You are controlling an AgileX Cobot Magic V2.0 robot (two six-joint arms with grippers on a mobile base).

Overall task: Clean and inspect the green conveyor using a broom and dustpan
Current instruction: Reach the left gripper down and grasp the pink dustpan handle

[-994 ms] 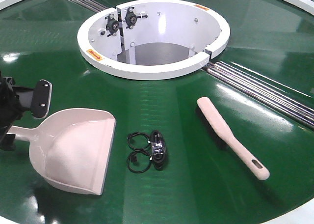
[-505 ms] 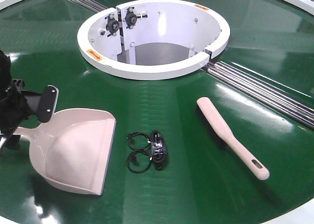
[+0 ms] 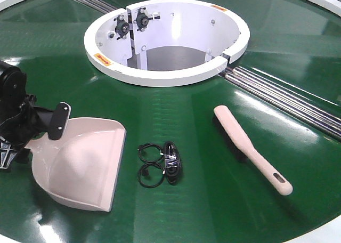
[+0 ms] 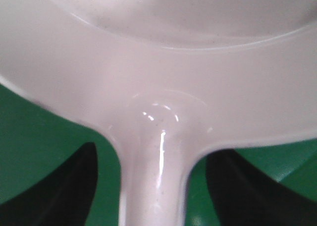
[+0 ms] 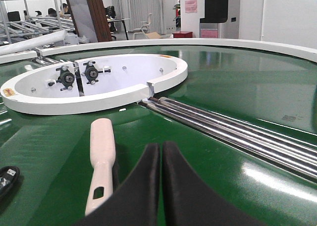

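The front view looks down from above on the conveyor (image 3: 202, 211), with the ring (image 3: 160, 79) at upper centre. The left wrist view sits very close over the dustpan (image 4: 158, 87), which fills its frame and lies lower left in the front view. The right wrist view is low over the conveyor, facing along the broom (image 5: 101, 156) toward the ring; the front view shows both too.

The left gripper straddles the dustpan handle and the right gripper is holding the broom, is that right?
No: the right wrist view shows the right gripper shut and empty, the broom lying on the green conveyor beside it. The left gripper does straddle the dustpan handle.
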